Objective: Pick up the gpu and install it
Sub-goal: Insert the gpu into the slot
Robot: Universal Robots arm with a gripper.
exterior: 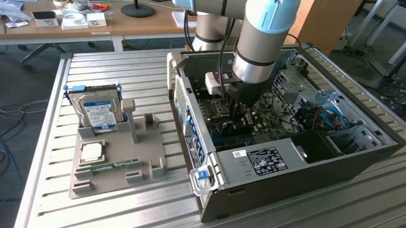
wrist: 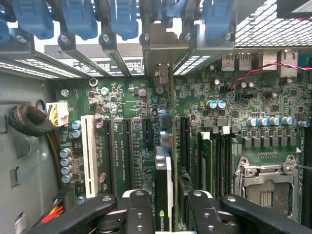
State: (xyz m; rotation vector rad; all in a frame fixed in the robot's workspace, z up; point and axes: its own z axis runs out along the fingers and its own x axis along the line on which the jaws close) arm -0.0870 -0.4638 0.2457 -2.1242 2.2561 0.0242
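Observation:
The gpu point(wrist: 164, 187) shows edge-on in the wrist view, a thin dark card standing upright in a motherboard slot. Its metal bracket point(wrist: 163, 46) reaches up to the rear slot openings under the blue latches. My gripper point(wrist: 165, 195) straddles the card with one black finger point(wrist: 140, 212) close against one side. The other finger point(wrist: 202, 212) stands a small gap off the other side, so the jaws are open. In the exterior view my gripper point(exterior: 241, 124) is low inside the open PC case point(exterior: 285, 190), over the motherboard.
On the table at the exterior view's left, a grey holder point(exterior: 117, 183) carries a hard drive point(exterior: 95, 111), a CPU point(exterior: 92, 152) and a green RAM stick point(exterior: 109, 166). Near the card are a white slot point(wrist: 89, 156), the CPU socket point(wrist: 265, 187) and a black cable bundle point(wrist: 29, 121).

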